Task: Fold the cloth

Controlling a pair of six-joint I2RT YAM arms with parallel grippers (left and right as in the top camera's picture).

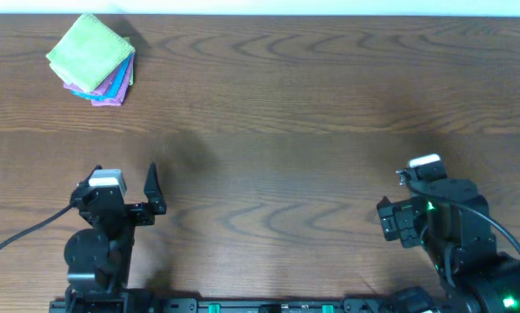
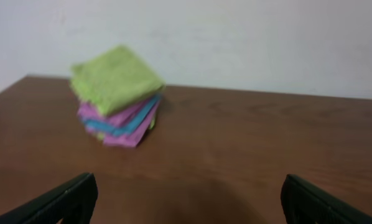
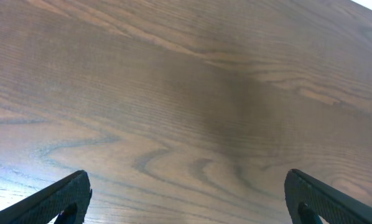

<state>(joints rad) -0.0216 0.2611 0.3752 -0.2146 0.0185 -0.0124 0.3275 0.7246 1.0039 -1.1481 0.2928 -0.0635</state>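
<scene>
The light green cloth (image 1: 88, 51) lies folded on top of a small stack at the far left corner of the table. It also shows in the left wrist view (image 2: 116, 78), some way ahead of the fingers. No white tag shows. My left gripper (image 1: 123, 183) (image 2: 186, 199) is open and empty near the front left edge, pointing toward the stack. My right gripper (image 1: 412, 198) (image 3: 186, 196) is open and empty near the front right, over bare wood.
Under the green cloth lie a purple folded cloth (image 1: 114, 88) (image 2: 120, 124) and a blue folded cloth (image 2: 120, 126). The brown wooden table (image 1: 286, 130) ends at a pale wall at the back.
</scene>
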